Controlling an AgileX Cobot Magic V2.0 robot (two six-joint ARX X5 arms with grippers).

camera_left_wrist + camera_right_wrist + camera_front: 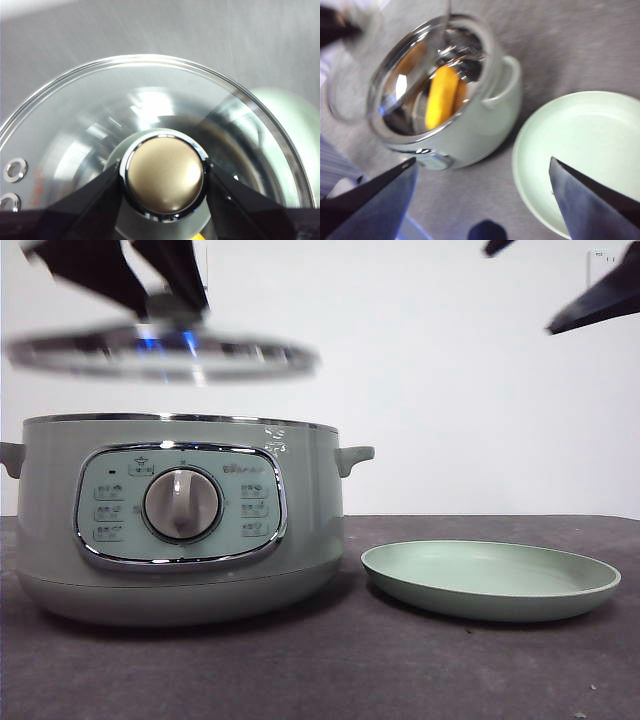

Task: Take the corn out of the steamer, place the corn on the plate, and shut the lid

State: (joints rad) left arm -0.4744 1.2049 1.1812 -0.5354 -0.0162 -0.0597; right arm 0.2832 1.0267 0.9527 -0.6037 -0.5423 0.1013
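Yellow-orange corn (441,97) lies glossy inside the open steamer (470,130).

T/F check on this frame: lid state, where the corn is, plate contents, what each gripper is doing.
1. The lid sits closed on the steamer. False: it hangs in the air above the pot.
2. The left gripper is clamped on the lid's knob. True.
3. The corn lies on the plate. False: it is inside the steamer, and the plate holds nothing.
4. The right gripper is open and holds nothing. True; it hovers high over the pot and plate.
5. The plate stands beside the steamer on the table. True.
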